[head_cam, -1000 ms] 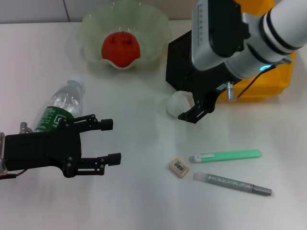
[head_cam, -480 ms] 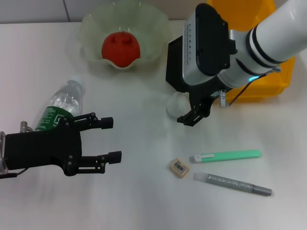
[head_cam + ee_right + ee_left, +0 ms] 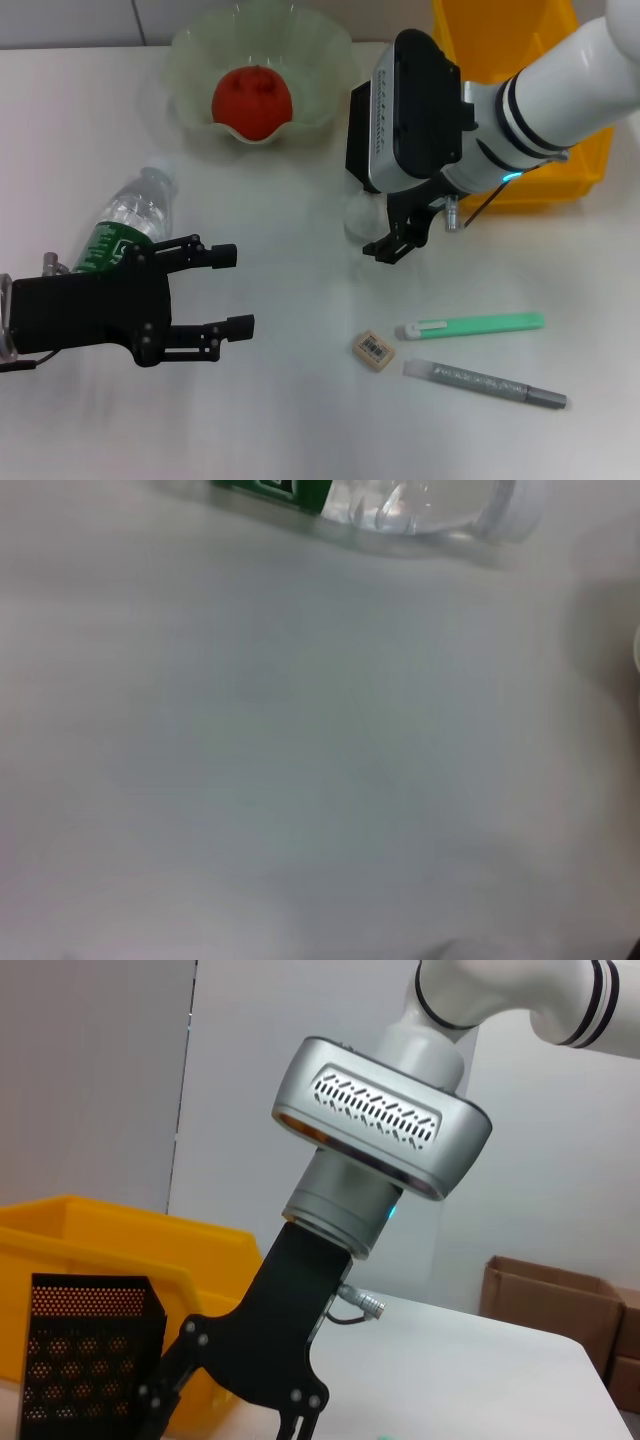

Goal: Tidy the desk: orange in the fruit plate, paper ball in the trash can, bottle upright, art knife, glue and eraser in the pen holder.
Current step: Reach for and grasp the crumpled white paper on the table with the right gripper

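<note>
The orange [image 3: 252, 98] lies in the pale-green fruit plate [image 3: 325, 60] at the back. On its side at the left is the bottle [image 3: 125, 225], whose neck also shows in the right wrist view [image 3: 400, 495]. My left gripper [image 3: 233, 291] is open just right of it, holding nothing. Over the paper ball [image 3: 358, 214], in front of the black mesh pen holder [image 3: 360, 135], my right gripper [image 3: 395, 235] hangs with its fingers spread [image 3: 170, 1385]. The ball is partly hidden. The eraser [image 3: 374, 351], green art knife [image 3: 470, 325] and grey glue stick [image 3: 485, 384] lie at the front right.
The yellow trash can [image 3: 505, 35] stands at the back right, behind my right arm, and shows beside the pen holder [image 3: 85, 1360] in the left wrist view. Bare white table lies between the bottle and the small items.
My right arm has swung left and turned, bringing its gripper closer over the paper ball. The left gripper and the other objects have stayed put.
</note>
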### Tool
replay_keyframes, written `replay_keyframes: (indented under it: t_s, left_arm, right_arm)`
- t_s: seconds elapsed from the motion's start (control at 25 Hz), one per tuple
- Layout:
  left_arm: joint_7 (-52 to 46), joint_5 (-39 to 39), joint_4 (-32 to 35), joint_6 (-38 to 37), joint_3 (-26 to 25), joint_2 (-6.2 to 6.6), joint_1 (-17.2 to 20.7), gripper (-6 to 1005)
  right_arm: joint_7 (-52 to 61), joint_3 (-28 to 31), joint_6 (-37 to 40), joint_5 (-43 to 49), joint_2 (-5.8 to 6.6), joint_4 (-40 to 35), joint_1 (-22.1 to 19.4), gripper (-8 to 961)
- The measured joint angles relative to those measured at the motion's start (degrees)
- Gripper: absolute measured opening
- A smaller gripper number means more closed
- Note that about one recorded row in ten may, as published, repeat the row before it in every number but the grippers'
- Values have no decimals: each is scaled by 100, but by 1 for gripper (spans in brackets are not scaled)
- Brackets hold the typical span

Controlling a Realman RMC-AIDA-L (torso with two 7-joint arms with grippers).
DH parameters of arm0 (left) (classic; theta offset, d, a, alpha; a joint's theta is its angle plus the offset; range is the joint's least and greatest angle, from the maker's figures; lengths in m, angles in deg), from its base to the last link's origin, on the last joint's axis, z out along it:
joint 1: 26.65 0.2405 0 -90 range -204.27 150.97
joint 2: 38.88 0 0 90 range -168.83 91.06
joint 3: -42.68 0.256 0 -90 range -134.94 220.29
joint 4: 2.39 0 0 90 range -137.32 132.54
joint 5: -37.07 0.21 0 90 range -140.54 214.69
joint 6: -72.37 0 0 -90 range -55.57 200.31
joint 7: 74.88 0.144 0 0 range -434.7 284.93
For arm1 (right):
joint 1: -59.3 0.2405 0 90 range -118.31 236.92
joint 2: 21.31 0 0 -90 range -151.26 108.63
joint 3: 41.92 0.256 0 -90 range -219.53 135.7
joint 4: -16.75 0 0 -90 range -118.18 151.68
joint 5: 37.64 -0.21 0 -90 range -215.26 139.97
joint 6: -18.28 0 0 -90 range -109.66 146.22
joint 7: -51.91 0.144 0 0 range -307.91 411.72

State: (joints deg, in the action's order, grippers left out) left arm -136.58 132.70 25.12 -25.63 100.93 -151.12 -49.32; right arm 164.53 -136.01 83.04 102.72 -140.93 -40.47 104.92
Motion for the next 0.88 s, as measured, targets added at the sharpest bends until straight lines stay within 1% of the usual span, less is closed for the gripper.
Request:
replay_keyframes:
  t_s: [0.2,0.88]
  left_arm:
    - [0,0,0,0,-14,-8,-1,833]
    - [0,1,0,0,-69,-24,0,833]
  right_arm:
    - [6,-84,-134,-24,-5,61,-6,709]
    - [29,-83,-190,-28,-9,71,-23,679]
